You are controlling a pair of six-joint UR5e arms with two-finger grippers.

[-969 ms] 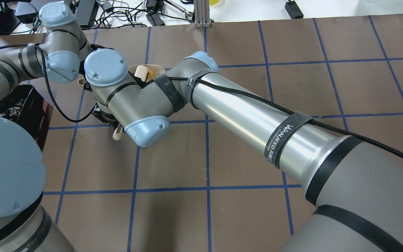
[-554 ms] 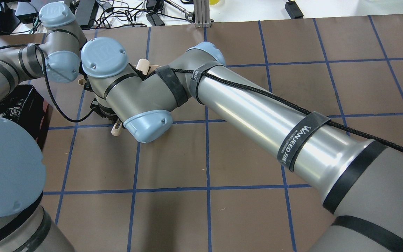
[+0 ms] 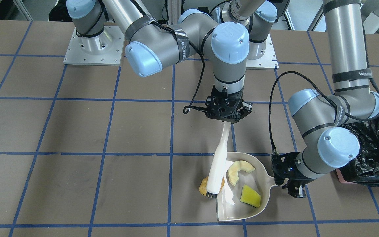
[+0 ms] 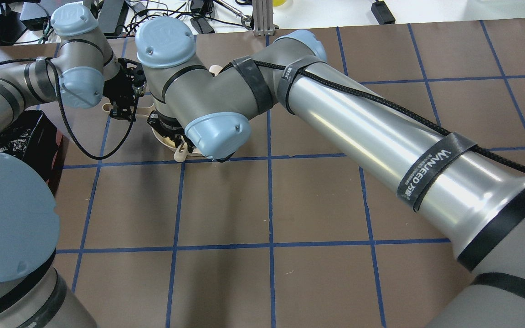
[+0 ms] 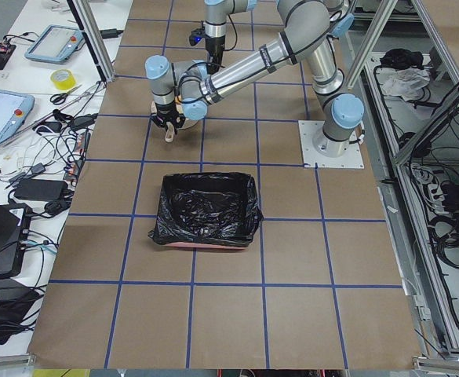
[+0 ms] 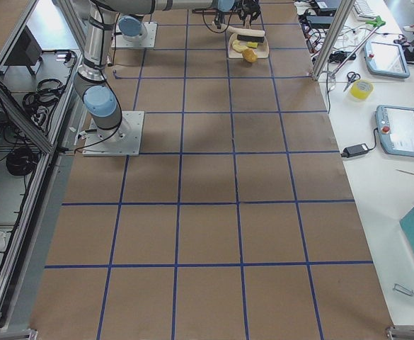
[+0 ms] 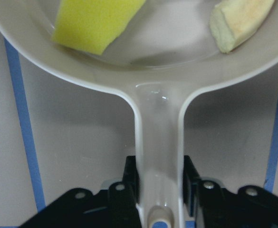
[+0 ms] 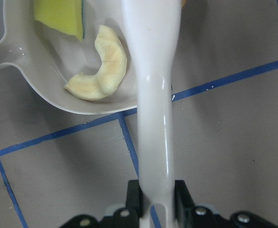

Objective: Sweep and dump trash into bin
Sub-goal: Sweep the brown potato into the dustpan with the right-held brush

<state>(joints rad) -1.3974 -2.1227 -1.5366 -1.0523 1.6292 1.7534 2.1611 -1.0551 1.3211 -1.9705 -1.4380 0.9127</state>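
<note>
My left gripper (image 3: 288, 176) is shut on the handle of the beige dustpan (image 3: 242, 210), which lies flat on the table; the grip shows in the left wrist view (image 7: 160, 178). In the pan lie the cream half-ring (image 3: 239, 169) and the yellow wedge (image 3: 250, 196). My right gripper (image 3: 227, 115) is shut on the handle of a white brush (image 3: 219, 158). The brush head is in the air above the pan's open edge and the golden-brown lump (image 3: 203, 188), which sits on the table just outside the pan. The bin (image 3: 373, 144) with its black bag stands beside my left arm.
The bin's pink base (image 3: 344, 176) shows below the bag. In the overhead view my right arm's wrist (image 4: 189, 100) covers the dustpan, and the bin (image 4: 21, 136) is at the left edge. The table is brown paper with blue tape lines.
My right arm has swung the brush away from the robot and to the right, and now covers the dustpan in the overhead view. The left arm has not moved.
</note>
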